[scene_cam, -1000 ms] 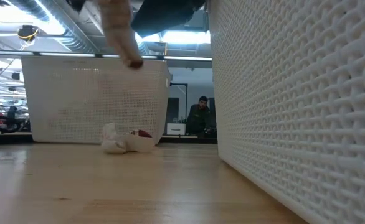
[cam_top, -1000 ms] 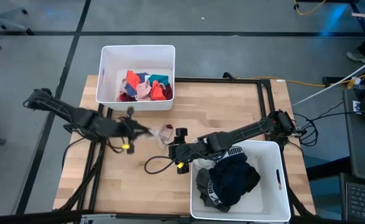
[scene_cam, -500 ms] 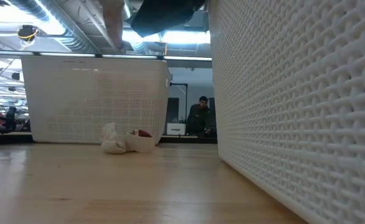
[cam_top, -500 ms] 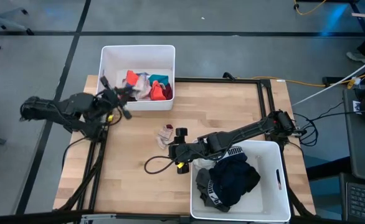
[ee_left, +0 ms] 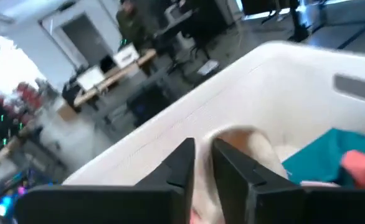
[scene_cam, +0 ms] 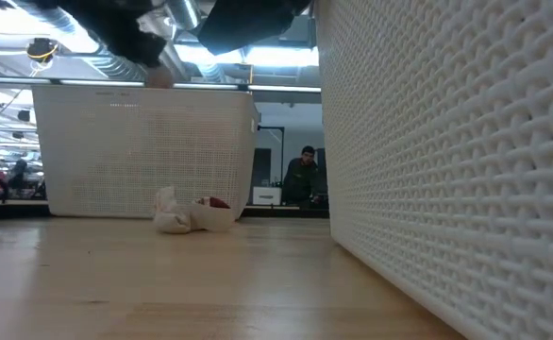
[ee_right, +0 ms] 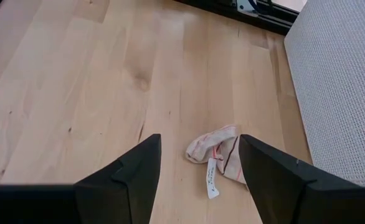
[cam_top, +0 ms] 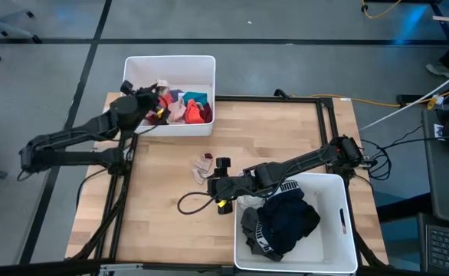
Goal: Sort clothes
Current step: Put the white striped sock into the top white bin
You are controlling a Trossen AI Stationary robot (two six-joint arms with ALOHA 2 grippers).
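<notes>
While over the far white bin [cam_top: 131, 69], left gripper [cam_top: 152, 93] nearly closed, pale pink garment [ee_left: 248, 149] bunched between fingers, above coloured heap [cam_top: 182, 107]. Right gripper [ee_right: 198, 165] spread, nothing held, hovering over crumpled whitish sock [ee_right: 218, 151], pink-trimmed, tagged, lying on wooden table [cam_top: 270, 130]. Dark garments [cam_top: 286, 218] in near bin [cam_top: 347, 230].

In the left wrist view everything is blurry. The pale cloth [ee_left: 245, 146] at the bottom middle is partly hidden behind the dark fingers [ee_left: 179, 168], so you cannot tell if they pinch it. In the low view, the dark arm [scene_cam: 135, 24] is cut off by the top edge. The person [scene_cam: 304, 177] far behind is too small to make out.
</notes>
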